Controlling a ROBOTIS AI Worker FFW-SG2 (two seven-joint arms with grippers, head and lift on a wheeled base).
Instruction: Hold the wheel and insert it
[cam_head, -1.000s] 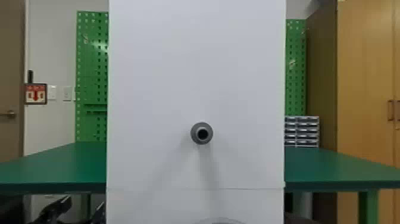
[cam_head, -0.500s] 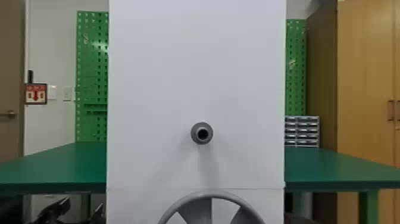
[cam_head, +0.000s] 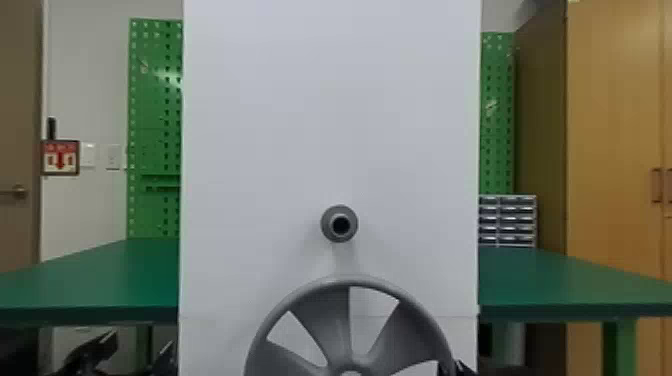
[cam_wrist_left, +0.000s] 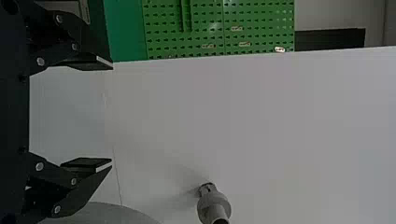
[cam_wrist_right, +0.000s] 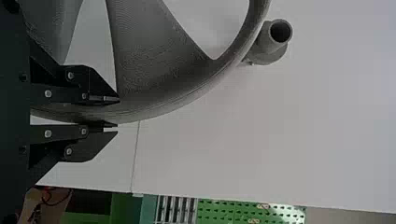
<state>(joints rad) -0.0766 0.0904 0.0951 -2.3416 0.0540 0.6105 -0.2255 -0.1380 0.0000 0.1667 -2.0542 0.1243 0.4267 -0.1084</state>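
Observation:
In the head view my right gripper shows at the bottom edge, against the right side of the grey spoked wheel. The wheel stands upright in front of the white panel, below the grey hollow shaft that sticks out of it. In the right wrist view my right gripper is shut on the wheel's rim, one finger on either side; the shaft lies just beyond the rim. My left gripper is open in the left wrist view with nothing between its fingers, near the wheel's edge and the shaft.
The tall white panel stands in front of the green table. Behind are green pegboards, a small drawer unit and a wooden cabinet. Black parts show at the lower left.
The wheel has risen from the head view's bottom edge toward the shaft, held by my right gripper, whose tip has come into the head view. The shaft and panel have not moved.

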